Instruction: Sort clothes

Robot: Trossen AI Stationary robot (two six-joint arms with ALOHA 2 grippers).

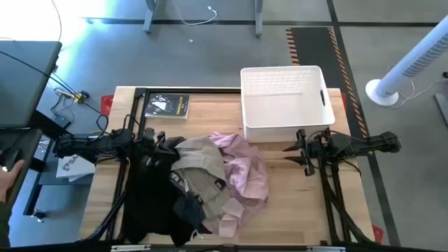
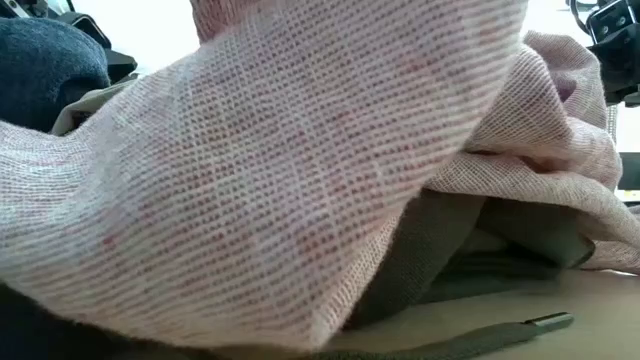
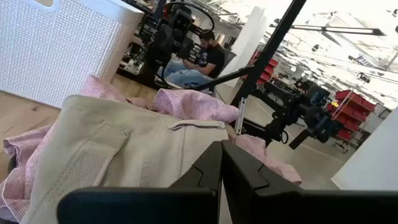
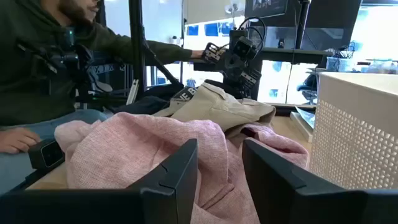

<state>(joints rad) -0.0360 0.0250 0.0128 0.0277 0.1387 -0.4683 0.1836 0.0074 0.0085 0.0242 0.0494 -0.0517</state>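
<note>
The clothes lie in a heap on the wooden table: a black garment (image 1: 150,196) at the left, a beige one (image 1: 203,164) on top, a pale pink one (image 1: 245,168) at the right and a dark grey piece (image 1: 189,206) toward the near edge. The pink cloth (image 2: 300,150) fills the low view, with an olive-grey layer (image 2: 470,250) under it. My left gripper (image 1: 168,143) (image 3: 221,146) is shut at the heap's left side, just above the beige garment (image 3: 124,149). My right gripper (image 1: 285,148) (image 4: 221,155) is open to the right of the pink garment (image 4: 143,143), pointing at it.
A white lattice basket (image 1: 283,105) stands at the table's far right, close behind my right gripper. A small dark booklet (image 1: 168,105) lies at the far left. A person (image 4: 56,62) sits beyond the table's left side. Bare wood shows at the near right (image 1: 301,210).
</note>
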